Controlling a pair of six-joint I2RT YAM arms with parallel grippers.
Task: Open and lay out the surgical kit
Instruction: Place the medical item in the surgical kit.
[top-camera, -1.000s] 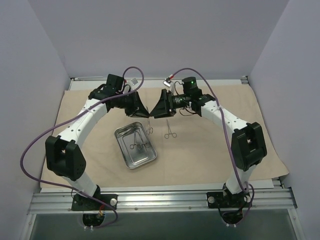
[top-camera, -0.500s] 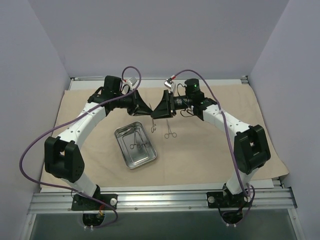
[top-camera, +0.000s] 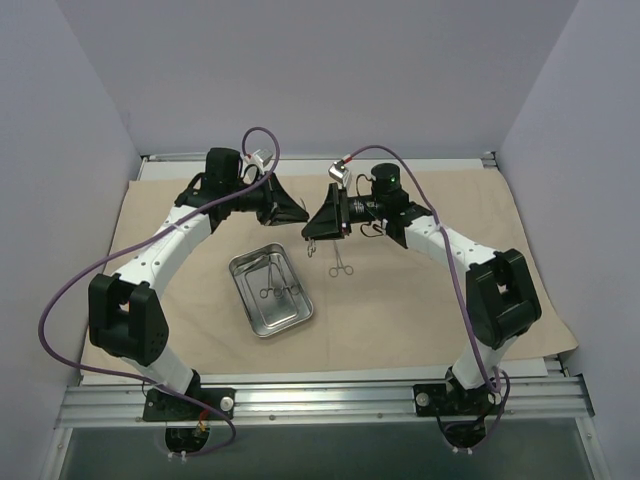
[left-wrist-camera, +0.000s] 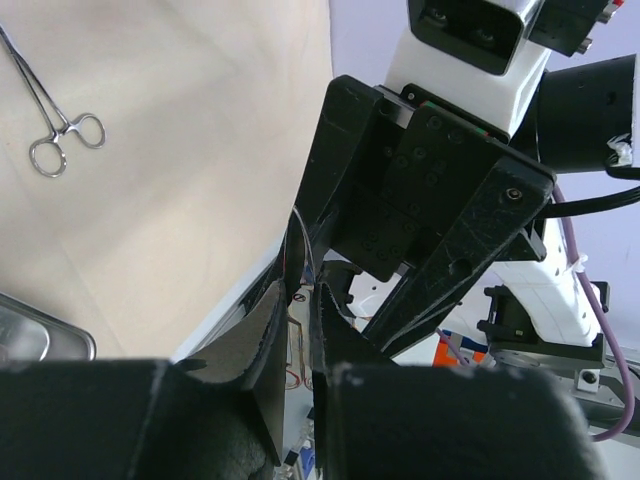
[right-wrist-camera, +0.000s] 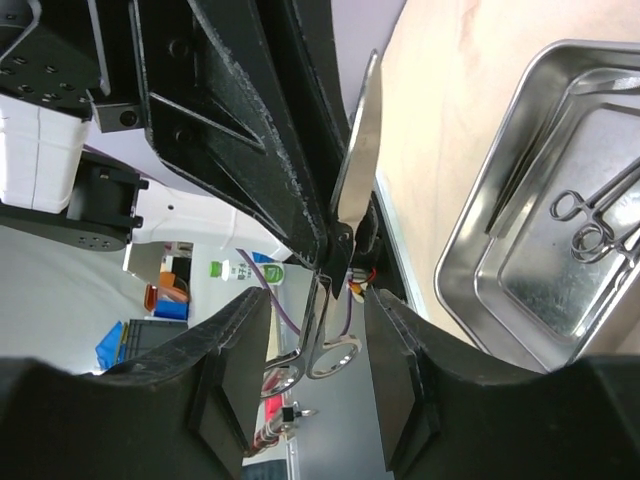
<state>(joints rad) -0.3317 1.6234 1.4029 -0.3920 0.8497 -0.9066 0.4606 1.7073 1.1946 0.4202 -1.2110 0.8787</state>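
Observation:
The beige cloth wrap (top-camera: 420, 290) lies spread flat over the table. On it sits the steel tray (top-camera: 240, 265), with two forceps (top-camera: 272, 287) lying inside. A third forceps (top-camera: 341, 266) rests on the cloth to the tray's right. Above the cloth, my left gripper (top-camera: 298, 216) is shut on the middle of a pair of scissors. The scissors hang in the air, and their ring handles sit between the pads of my right gripper (right-wrist-camera: 318, 325). The right jaws stand on either side of the rings, with gaps still showing.
The two grippers meet nose to nose above the cloth behind the tray (right-wrist-camera: 470, 230). The lone forceps (left-wrist-camera: 55, 130) lies just below them. Purple cables (top-camera: 90, 280) loop off both arms. Grey walls close in the table on three sides.
The left gripper has carried the held scissors a little to the right, into the right gripper's jaws. The right jaws have narrowed around the ring handles.

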